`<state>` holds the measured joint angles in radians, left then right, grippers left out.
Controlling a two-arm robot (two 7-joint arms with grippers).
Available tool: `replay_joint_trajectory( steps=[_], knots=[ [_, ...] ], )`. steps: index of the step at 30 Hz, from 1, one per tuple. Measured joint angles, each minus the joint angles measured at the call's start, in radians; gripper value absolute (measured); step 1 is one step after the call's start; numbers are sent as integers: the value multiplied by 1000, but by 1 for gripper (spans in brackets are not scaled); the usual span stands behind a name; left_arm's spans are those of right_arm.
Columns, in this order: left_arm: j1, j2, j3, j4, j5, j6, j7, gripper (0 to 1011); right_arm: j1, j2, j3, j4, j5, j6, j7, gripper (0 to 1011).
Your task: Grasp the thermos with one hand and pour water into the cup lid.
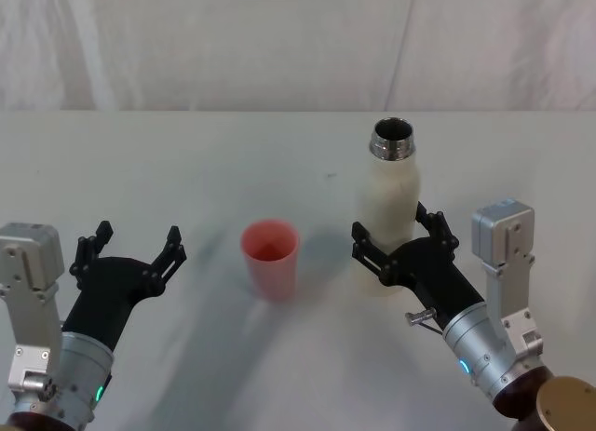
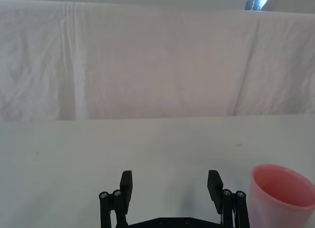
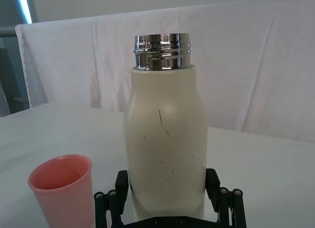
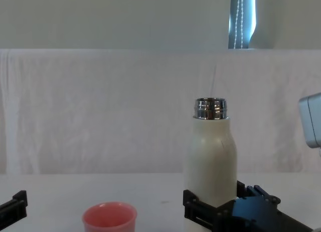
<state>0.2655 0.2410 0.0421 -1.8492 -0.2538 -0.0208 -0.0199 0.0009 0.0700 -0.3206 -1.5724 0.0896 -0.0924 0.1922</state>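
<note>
The thermos (image 1: 392,208) stands upright and uncapped on the white table (image 1: 186,170), to the right of the pink cup lid (image 1: 271,258). The right gripper (image 1: 402,246) brackets its lower body, 1 finger on each side; whether the fingers press it cannot be told. A firm, level squeeze low on the body would help before lifting. The left gripper (image 1: 132,252) rests wide open, empty, left of the cup lid.

Lab bench, white cloth backdrop (image 4: 100,111)

white table (image 1: 186,161), draped white cloth (image 1: 279,40) behind (creased)
</note>
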Motion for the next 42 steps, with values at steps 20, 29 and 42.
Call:
replay_joint_trajectory(
  steps=[20,29,42],
  knots=[
    [0,0,0,0,0,0,0,1001,30,-7,-9,37,5,3,2,1000],
    [0,0,0,0,0,0,0,1001,29,-7,-9,36,4,3,2,1000],
    [0,0,0,0,0,0,0,1001,28,-6,-9,35,3,3,2,959]
  ],
)
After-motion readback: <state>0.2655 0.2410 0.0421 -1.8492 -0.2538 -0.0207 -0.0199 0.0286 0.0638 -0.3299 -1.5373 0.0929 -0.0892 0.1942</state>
